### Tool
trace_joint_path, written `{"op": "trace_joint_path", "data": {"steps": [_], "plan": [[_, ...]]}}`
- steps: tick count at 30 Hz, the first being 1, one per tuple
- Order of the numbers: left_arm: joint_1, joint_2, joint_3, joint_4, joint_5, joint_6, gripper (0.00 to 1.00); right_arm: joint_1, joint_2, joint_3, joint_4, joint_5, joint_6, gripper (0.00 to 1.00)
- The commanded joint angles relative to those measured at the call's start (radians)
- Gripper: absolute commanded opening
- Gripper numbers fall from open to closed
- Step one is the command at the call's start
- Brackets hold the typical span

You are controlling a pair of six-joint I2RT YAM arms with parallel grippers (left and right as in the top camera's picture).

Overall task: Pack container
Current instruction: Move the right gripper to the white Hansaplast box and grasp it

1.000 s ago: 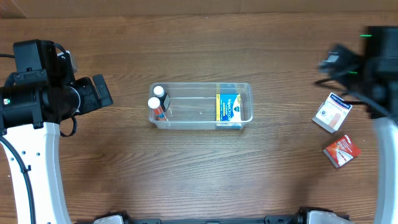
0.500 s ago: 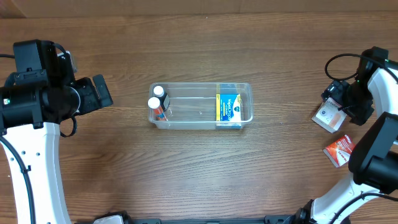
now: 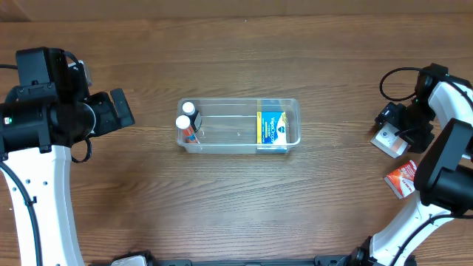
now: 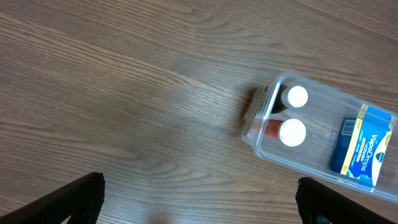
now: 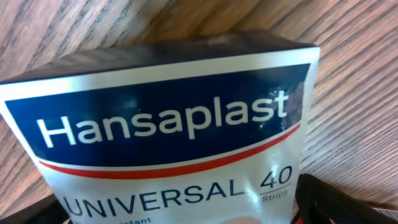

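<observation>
The clear container point(image 3: 240, 142) sits mid-table. It holds two white-capped bottles point(image 3: 185, 117) at its left end and a blue-and-yellow VapoDrops box point(image 3: 272, 127) at its right end. It also shows in the left wrist view point(image 4: 260, 134). My left gripper point(image 3: 120, 109) is open and empty point(image 4: 202, 202), hovering left of the container. My right gripper point(image 3: 393, 124) is low over a white-and-blue Hansaplast box point(image 3: 386, 140) at the far right. In the right wrist view its open fingers point(image 5: 180, 214) straddle that box point(image 5: 168, 118).
A red-and-white small box point(image 3: 405, 178) lies just in front of the Hansaplast box, near the right arm. Bare wooden table point(image 3: 236, 207) surrounds the container.
My right arm has swung down from the far right corner onto the Hansaplast box. The left arm, container and its contents have not moved.
</observation>
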Motion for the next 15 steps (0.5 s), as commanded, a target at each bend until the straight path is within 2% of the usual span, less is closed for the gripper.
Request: {"op": "trace_joint_path", "data": {"steps": [1, 7, 15], "plan": [[-0.001, -0.004, -0.004, 0.001, 0.01, 0.019, 1.0, -0.005, 0.006, -0.005, 0.002, -0.011, -0.004, 1.0], [-0.001, -0.004, -0.004, 0.001, 0.01, 0.019, 1.0, -0.005, 0.006, -0.005, 0.003, -0.028, -0.012, 0.97], [-0.001, -0.004, -0.004, 0.001, 0.01, 0.019, 1.0, -0.005, 0.006, -0.005, 0.003, -0.069, -0.03, 0.84]]}}
